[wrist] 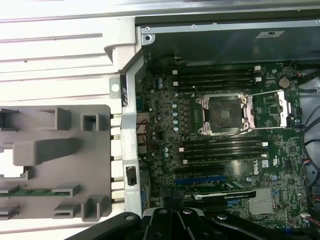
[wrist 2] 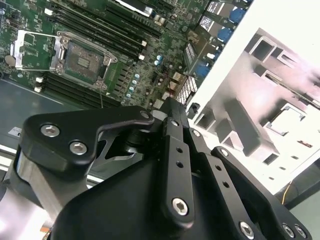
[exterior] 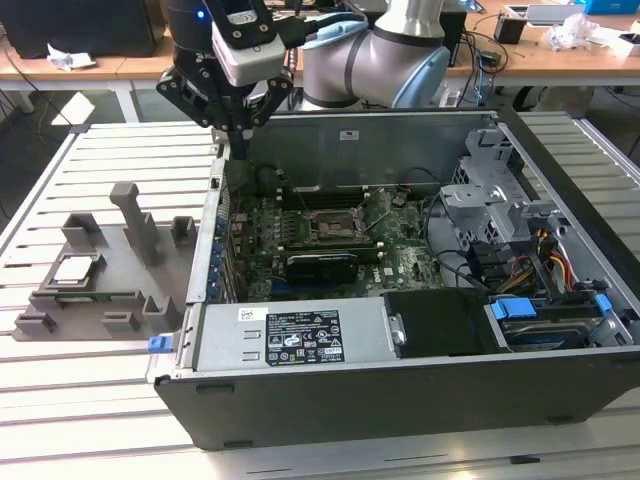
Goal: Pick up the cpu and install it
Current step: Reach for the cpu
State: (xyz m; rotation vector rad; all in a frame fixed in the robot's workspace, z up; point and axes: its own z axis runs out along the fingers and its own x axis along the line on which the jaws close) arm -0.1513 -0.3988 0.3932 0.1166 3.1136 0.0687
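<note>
The slatted metal tabletop (exterior: pixel 100 420) carries everything here, and lying wide open on it is the big computer case (exterior: pixel 400 410), side panel off. The silver-grey arm (exterior: pixel 390 50) reaches in from the far side, and inside the case the green motherboard (exterior: pixel 410 265) is in plain sight. A power supply (exterior: pixel 290 335) sits along the near edge, with a metal drive cage (exterior: pixel 490 190) on the exterior view's right.

Over on the exterior view's left, just beside the case, lies the grey tray (exterior: pixel 120 295) with its upright blocks (exterior: pixel 135 215).

Now the gripper (exterior: pixel 236 136): it hangs high over the far corner of the case on the exterior view's left, above the case wall and touching nothing. Its black fingers are drawn together to a point, with nothing between them.

Look at the socket (wrist: pixel 223 114) in the first wrist view. It sits mid-board between the rows of memory slots, and its metal retaining frame (wrist: pixel 280 107) is swung open to one side, so the contact field is bare.

And the cpu (exterior: pixel 75 270)? It lies flat in a recess of the tray at the tray's end away from the case, shiny top up. It is well apart from the gripper and from the socket.
</note>
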